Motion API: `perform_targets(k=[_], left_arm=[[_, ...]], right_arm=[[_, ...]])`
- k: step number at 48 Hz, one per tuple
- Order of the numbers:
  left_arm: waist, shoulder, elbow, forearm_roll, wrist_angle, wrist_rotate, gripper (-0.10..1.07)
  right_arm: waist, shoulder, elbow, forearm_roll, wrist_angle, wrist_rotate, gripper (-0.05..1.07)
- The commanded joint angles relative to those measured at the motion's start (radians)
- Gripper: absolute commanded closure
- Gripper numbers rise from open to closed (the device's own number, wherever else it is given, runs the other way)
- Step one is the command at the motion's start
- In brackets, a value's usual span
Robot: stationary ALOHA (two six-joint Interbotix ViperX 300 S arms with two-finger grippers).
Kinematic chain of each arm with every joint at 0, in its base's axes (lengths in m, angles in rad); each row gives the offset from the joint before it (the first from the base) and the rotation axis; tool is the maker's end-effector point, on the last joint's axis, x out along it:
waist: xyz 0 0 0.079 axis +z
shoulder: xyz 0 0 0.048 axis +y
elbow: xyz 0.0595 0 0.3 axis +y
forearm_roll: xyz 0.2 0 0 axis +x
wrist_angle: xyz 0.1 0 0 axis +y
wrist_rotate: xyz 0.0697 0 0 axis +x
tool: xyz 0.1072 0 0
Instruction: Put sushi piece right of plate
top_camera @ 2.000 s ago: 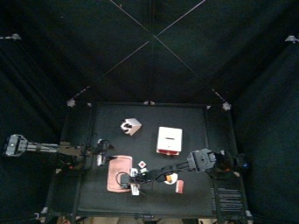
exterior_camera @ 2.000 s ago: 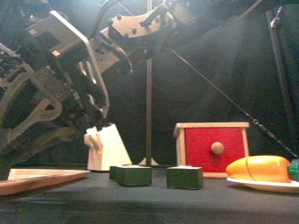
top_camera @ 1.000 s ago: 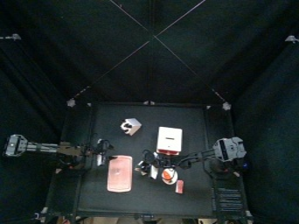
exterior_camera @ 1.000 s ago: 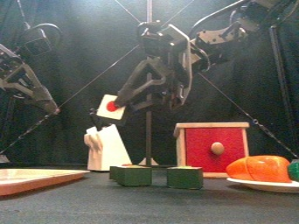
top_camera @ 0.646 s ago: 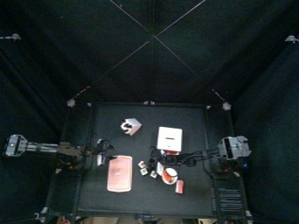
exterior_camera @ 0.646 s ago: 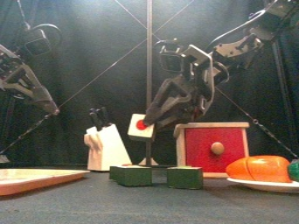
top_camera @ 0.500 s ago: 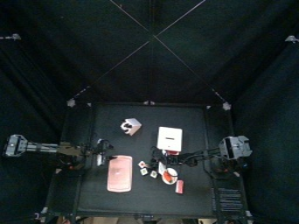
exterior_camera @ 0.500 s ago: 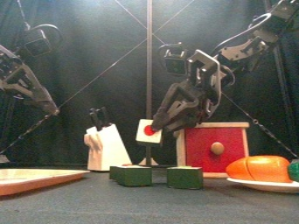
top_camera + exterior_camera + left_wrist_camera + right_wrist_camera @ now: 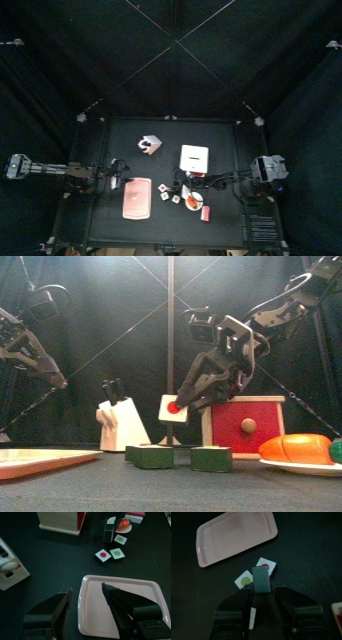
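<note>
Front view shows you the right gripper pinching a white, red-centred sushi piece between its fingers, up in the air, right of the plate. Your left gripper hangs over the plate, fingers spread apart, holding nothing.

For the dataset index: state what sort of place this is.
Likely a robot test pen: black curtains wall in a small table, with toy sushi and a pink plate between two arms.
</note>
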Motion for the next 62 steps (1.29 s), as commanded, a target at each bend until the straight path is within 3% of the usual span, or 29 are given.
perform_targets(k=[1,11,62], left_arm=[[0.002,0.002,-0.012,-0.002,-0.006,0.000,0.11],[0.002,0.002,-0.012,0.000,-0.006,0.000,0.11],[0.002,0.002,-0.012,-0.002,-0.006,0.000,0.11]], right_arm=[[-0.005,-0.026,-0.012,0.003,-0.005,-0.002,0.22],[-0.005,-0.021,-0.015,-0.003,-0.003,-0.003,0.06],[-0.005,-0.021,-0.043,-0.008,0.017,-0.003,0.06]])
